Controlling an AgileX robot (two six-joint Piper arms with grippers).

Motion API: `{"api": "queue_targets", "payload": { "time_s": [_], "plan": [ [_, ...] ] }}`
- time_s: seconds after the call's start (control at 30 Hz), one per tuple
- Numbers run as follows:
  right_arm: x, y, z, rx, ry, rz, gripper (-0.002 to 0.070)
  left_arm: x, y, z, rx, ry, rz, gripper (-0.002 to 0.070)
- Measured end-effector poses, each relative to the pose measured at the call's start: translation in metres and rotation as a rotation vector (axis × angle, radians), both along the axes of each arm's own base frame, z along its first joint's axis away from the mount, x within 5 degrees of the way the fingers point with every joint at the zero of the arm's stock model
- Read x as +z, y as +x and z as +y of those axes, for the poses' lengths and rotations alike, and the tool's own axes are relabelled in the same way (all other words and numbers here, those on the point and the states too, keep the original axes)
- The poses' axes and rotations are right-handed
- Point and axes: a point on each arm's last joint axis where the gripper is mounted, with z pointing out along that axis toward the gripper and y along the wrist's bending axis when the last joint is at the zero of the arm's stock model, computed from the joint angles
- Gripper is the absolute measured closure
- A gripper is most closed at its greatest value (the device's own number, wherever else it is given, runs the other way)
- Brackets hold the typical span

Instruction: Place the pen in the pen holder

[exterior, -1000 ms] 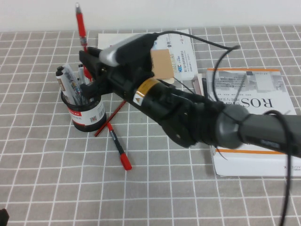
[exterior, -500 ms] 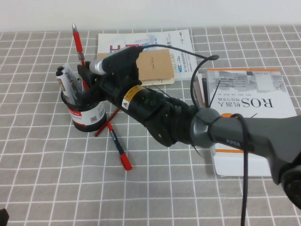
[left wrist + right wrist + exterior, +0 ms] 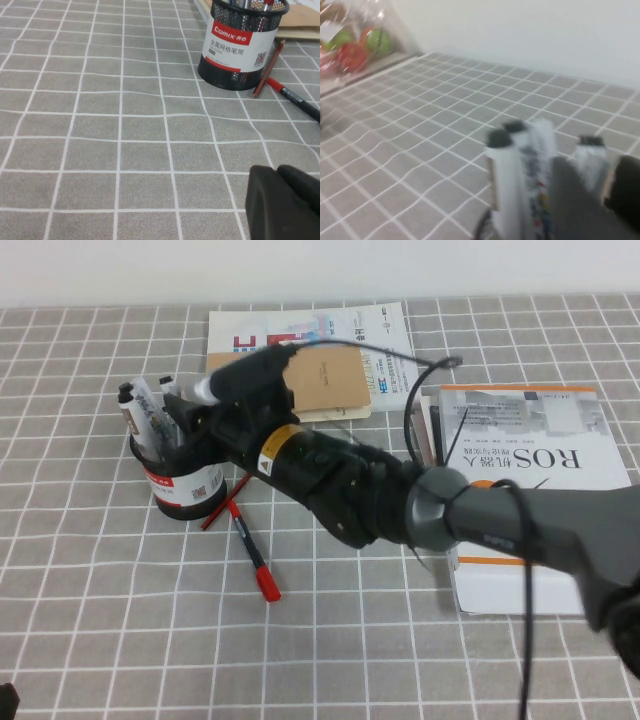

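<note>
- Because the pen holder (image 3: 186, 486) stands on the robot's left side of the bench (image 3: 100, 620), the right arm stretches across from the right, and the right claw (image 3: 186, 418) sits right over the cup's mouth, down among the things standing in it.
- That claw is partly open, though whether it is closing I cannot tell: the arm's own body hides it from the raised camera, and the right wrist view shows the gap but is smeared.
- While no red body shows in the high view, the left wrist view shows a red tip, likely the pen (image 3: 268, 2), just inside the holder's rim, so I judge it is in the cup or nearly so.
- White markers (image 3: 140, 412) already lean in the holder, which leaves little room for the nearly level approach from the side.
- Beside the cup's base lie a red-capped pen (image 3: 251, 554) and a red-brown pencil (image 3: 225, 502), touching it or nearly so; neither is the target.
- Well clear, the left claw (image 3: 285, 205) is parked low near the bench's near edge, looking toward the holder; it is shut.
- Books (image 3: 530, 490) lie under the right arm.
</note>
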Motion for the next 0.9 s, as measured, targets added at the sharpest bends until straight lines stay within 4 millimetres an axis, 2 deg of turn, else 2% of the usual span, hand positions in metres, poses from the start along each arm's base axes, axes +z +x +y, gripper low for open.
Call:
{"api": "queue_targets", "payload": {
  "time_s": [0.1,0.23,0.33,0.63,0.77,0.9],
  "plan": [
    [0.025,-0.015,-0.001,0.036,-0.039,-0.04,0.0625,0.0,0.0,0.0,0.0,0.0,0.0,0.068],
    [0.063,-0.047,-0.012,0.085,-0.044,-0.102,0.0676,0.0,0.0,0.0,0.0,0.0,0.0,0.068],
    [0.075,-0.07,-0.034,0.102,-0.067,-0.111,0.0684,0.0,0.0,0.0,0.0,0.0,0.0,0.068],
    [0.09,-0.136,-0.107,0.126,-0.129,-0.118,0.0688,0.0,0.0,0.0,0.0,0.0,0.0,0.068],
    [0.095,-0.155,-0.135,0.087,-0.147,-0.061,0.0688,0.0,0.0,0.0,0.0,0.0,0.0,0.068],
    [0.088,-0.17,-0.16,0.049,-0.218,0.014,0.0688,0.0,0.0,0.0,0.0,0.0,0.0,0.068]
  ]
}}
